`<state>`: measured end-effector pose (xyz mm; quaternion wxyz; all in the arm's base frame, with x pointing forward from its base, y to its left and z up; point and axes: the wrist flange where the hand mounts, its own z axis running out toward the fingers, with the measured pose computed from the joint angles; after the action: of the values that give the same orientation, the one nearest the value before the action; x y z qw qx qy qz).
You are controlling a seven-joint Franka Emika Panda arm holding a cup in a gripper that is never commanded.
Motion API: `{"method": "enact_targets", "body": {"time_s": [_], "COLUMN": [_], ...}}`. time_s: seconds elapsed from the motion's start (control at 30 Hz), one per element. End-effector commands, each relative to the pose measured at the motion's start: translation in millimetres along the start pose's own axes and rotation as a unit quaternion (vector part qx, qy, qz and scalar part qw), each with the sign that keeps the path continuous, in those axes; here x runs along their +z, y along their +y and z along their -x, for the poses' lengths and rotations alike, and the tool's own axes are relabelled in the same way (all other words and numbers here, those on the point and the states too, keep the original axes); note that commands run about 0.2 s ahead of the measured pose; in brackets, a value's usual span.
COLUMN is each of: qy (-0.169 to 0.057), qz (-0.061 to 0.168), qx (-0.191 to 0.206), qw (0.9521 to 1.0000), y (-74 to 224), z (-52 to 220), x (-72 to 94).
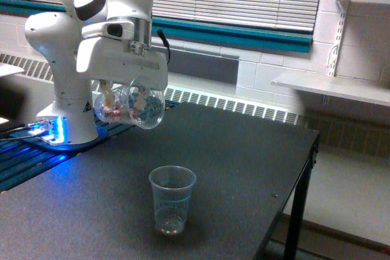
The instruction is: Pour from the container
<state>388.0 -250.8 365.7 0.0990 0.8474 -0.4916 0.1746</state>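
The container [131, 105] hangs beneath the pincer [125, 92], held well clear of the surface [244, 156] and tipped nearly onto its side, its long axis close to horizontal and its mouth facing the exterior view's right and slightly down. Pinkish and white pieces show through the wall toward its closed end. The pincer appears clamped on the container, though the fingers are largely hidden by the hand housing, so the grip is inferred. The plastic cup [172, 199] stands upright on the surface, lower and toward the exterior view's right of the container's mouth, well apart from it. In my judgement the mouth is not yet over the cup; the pour calls for further travel that way.
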Motion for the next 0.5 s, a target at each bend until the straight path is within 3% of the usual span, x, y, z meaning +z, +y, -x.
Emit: {"method": "enact_targets", "body": {"time_s": [0.03, 0.23, 0.5], "qy": [0.004, 0.005, 0.016], "qz": [-0.002, 0.003, 0.021], "qx": [-0.001, -0.003, -0.038], "qw": [1.0000, 1.0000, 0.9989], "y": [-10.3, -20.2, -36.5], "z": [-7.1, -13.5, -41.6], "x": [-6.6, -12.9, -30.1]}}
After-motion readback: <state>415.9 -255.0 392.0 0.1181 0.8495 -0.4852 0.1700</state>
